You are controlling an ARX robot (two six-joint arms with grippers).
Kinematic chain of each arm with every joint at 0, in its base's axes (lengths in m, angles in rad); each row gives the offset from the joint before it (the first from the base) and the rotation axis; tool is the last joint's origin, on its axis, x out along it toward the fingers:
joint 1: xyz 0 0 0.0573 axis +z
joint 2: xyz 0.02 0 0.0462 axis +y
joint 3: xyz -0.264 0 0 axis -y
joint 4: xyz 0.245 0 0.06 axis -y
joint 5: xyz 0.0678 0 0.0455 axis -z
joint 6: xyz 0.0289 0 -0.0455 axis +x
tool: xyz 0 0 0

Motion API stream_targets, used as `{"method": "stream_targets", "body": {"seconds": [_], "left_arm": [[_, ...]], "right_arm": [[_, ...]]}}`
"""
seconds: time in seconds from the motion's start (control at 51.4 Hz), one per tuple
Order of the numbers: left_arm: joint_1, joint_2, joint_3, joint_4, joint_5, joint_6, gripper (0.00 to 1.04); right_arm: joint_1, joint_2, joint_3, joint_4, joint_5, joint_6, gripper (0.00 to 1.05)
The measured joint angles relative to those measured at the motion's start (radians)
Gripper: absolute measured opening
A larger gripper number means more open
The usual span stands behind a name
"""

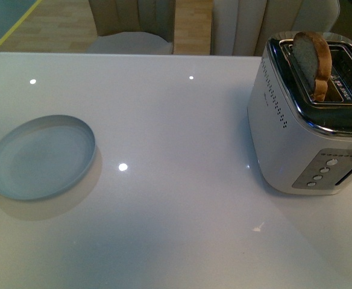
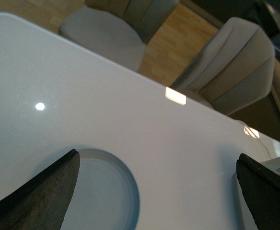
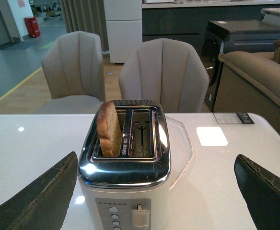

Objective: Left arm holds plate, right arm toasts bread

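A pale blue-grey plate (image 1: 41,156) lies empty on the white table at the left. It also shows in the left wrist view (image 2: 104,194), below and between the fingers of my open left gripper (image 2: 157,194). A slice of brown bread (image 1: 313,61) stands upright in one slot of a white and chrome toaster (image 1: 308,129) at the right, sticking well out of the top. In the right wrist view the bread (image 3: 109,128) sits in one slot of the toaster (image 3: 125,182). My right gripper (image 3: 157,191) is open and empty in front of the toaster. Neither arm shows in the front view.
The toaster's lever (image 3: 140,218) and round buttons (image 3: 114,220) face my right gripper. Its second slot (image 3: 142,133) is empty. Beige chairs (image 3: 164,72) stand behind the table's far edge. A paper label (image 3: 233,118) lies on the table behind the toaster.
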Motion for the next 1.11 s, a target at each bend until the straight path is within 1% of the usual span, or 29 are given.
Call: {"method": "stream_targets", "body": {"seconds": [0.039,0.058,0.078,0.097,0.136,0.156,0.194,0.214,0.292,0.428,0.447,0.505,0.544,0.914,1.011,1.108], "left_arm": [[-0.023,-0.06,-0.036,0.014,-0.039,0.003,0.97],[-0.048,-0.099,-0.087,0.111,-0.116,0.038,0.92],[-0.068,-0.123,-0.126,0.189,-0.16,0.061,0.88],[-0.097,-0.158,-0.186,0.296,-0.246,0.118,0.83],[-0.152,-0.226,-0.281,0.427,-0.341,0.184,0.74],[-0.186,-0.271,-0.33,0.465,-0.389,0.219,0.69],[-0.249,-0.346,-0.4,0.481,-0.461,0.252,0.6],[-0.259,-0.359,-0.413,0.481,-0.467,0.254,0.58],[-0.295,-0.443,-0.492,0.48,-0.475,0.286,0.42],[-0.296,-0.512,-0.551,0.458,-0.49,0.299,0.19],[-0.296,-0.518,-0.554,0.456,-0.49,0.3,0.17],[-0.296,-0.555,-0.576,0.441,-0.491,0.301,0.06],[-0.296,-0.575,-0.586,0.433,-0.492,0.3,0.03],[-0.296,-0.779,-0.66,0.303,-0.492,0.306,0.03],[-0.296,-0.793,-0.692,0.334,-0.492,0.306,0.03],[-0.296,-0.833,-0.705,0.294,-0.492,0.307,0.03]], "right_arm": [[0.0,0.0,0.0,0.0,0.0,0.0,0.96],[0.0,0.0,0.0,0.0,0.0,0.0,0.96],[0.0,0.0,0.0,0.0,0.0,0.0,0.96],[0.0,0.0,0.0,0.0,0.0,0.0,0.96],[0.0,0.0,0.0,0.0,0.0,0.0,0.96],[0.0,0.0,0.0,0.0,0.0,0.0,0.96],[0.0,0.0,0.0,0.0,0.0,0.0,0.96],[0.0,0.0,0.0,0.0,0.0,0.0,0.96],[0.0,0.0,0.0,0.0,0.0,0.0,0.96],[0.0,0.0,0.0,0.0,0.0,0.0,0.96],[0.0,0.0,0.0,0.0,0.0,0.0,0.96],[0.0,0.0,0.0,0.0,0.0,0.0,0.96],[0.0,0.0,0.0,0.0,0.0,0.0,0.96],[0.0,0.0,0.0,0.0,0.0,0.0,0.96],[0.0,0.0,0.0,0.0,0.0,0.0,0.96],[0.0,0.0,0.0,0.0,0.0,0.0,0.96]]}}
